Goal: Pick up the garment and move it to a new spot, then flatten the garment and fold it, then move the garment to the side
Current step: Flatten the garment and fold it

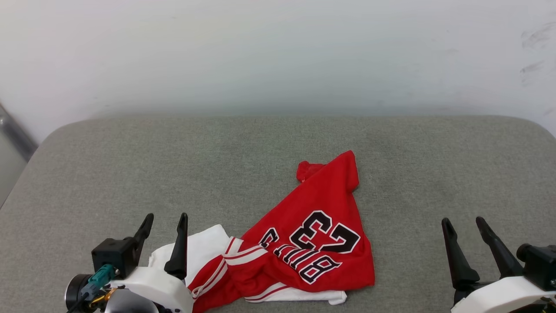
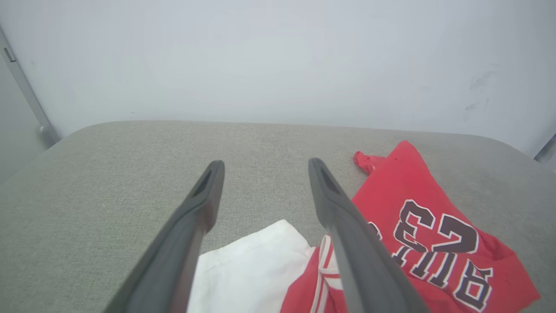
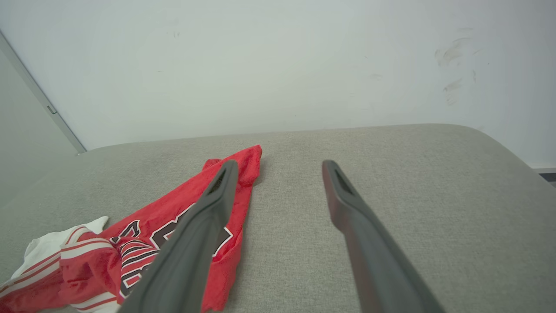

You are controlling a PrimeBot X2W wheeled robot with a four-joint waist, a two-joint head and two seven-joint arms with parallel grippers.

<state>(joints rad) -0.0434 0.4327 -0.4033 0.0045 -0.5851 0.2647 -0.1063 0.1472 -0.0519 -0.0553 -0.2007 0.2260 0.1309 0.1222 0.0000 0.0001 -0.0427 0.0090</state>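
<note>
The garment (image 1: 312,234), a red jersey with white sleeves, striped trim and a black number 23, lies crumpled near the front of the grey cushion (image 1: 217,165). One red corner points toward the wall. My left gripper (image 1: 167,219) stands open at the lower left, above the white sleeve, with nothing between its fingers. In the left wrist view the garment (image 2: 417,226) lies to the right of the left gripper (image 2: 265,167), and the white sleeve (image 2: 247,265) sits under it. My right gripper (image 1: 467,224) is open at the lower right, apart from the cloth. The right wrist view has the garment (image 3: 143,234) left of the right gripper (image 3: 278,167).
A pale wall (image 1: 278,52) rises behind the cushion. The cushion's rounded back corners show at the far left and right. A grey post (image 1: 15,132) stands at the left edge. Bare cushion stretches left, right and behind the garment.
</note>
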